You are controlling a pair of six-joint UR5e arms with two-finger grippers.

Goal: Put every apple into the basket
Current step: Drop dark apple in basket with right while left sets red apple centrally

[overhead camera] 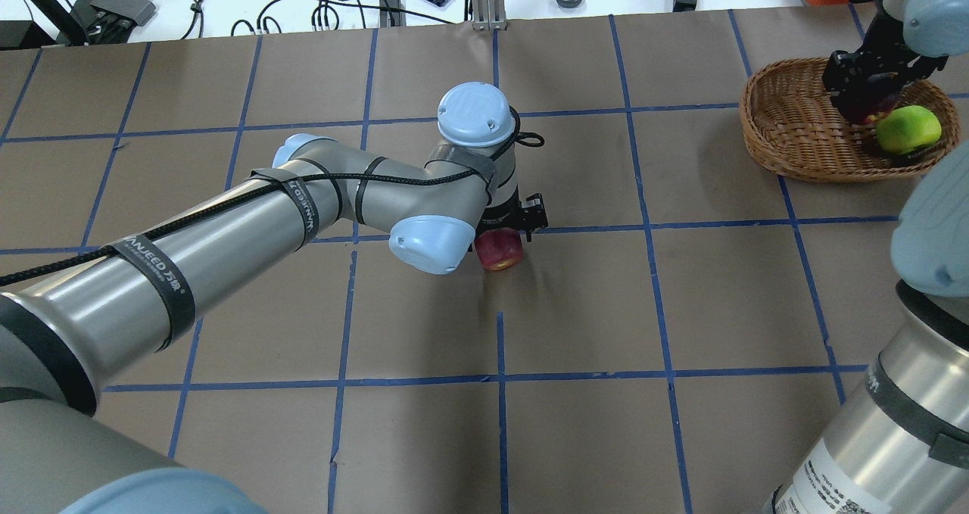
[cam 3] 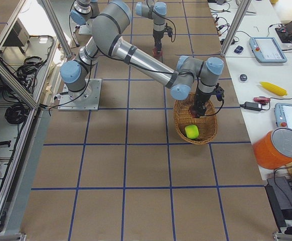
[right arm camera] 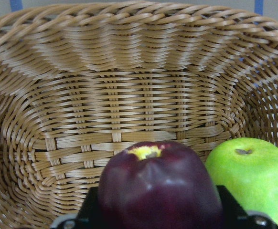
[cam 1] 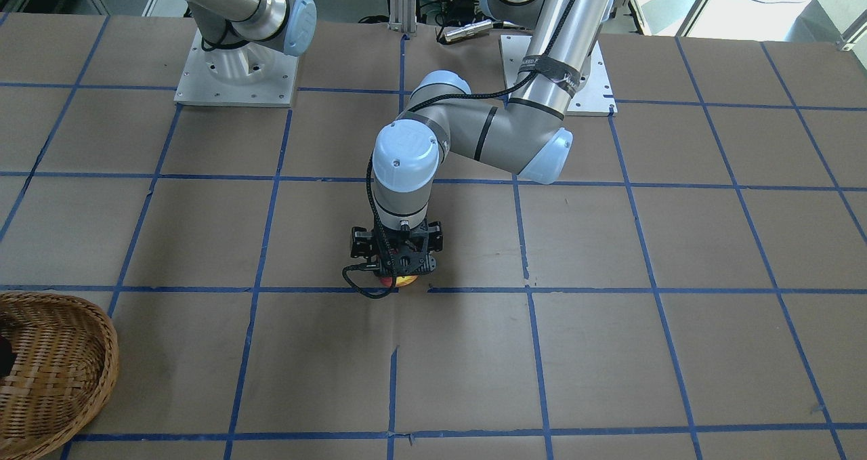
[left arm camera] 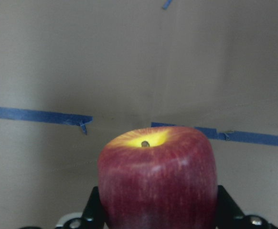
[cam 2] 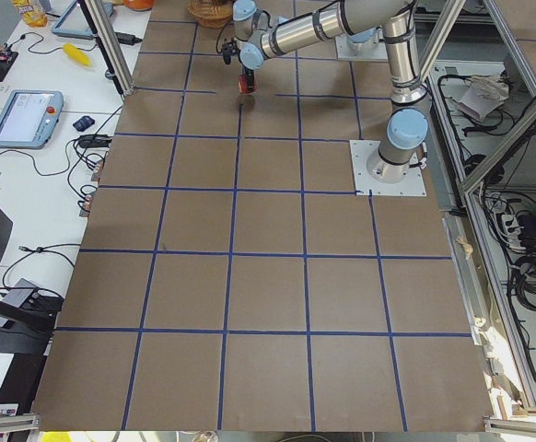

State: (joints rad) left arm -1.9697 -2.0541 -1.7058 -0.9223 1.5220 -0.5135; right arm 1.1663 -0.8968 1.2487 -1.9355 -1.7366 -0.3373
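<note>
My left gripper point(overhead camera: 509, 225) is open over the red apple with a yellowish patch point(overhead camera: 500, 250) at the middle of the table, low over the paper; the left wrist view shows the apple point(left arm camera: 158, 176) between both fingers. My right gripper point(overhead camera: 865, 94) is shut on the dark purplish-red apple point(right arm camera: 160, 188) and holds it inside the wicker basket point(overhead camera: 787, 139) at the table's far right. The yellow-green apple point(overhead camera: 908, 129) lies in the basket right beside it, as the right wrist view point(right arm camera: 249, 176) also shows.
The table is covered in brown paper with a blue tape grid point(overhead camera: 500, 378). The arm base plates point(cam 1: 234, 74) sit at the robot's edge. Cables and small devices point(overhead camera: 356, 7) lie on the white bench past the far edge, and an orange bucket point(cam 3: 279, 148) stands beside the basket end.
</note>
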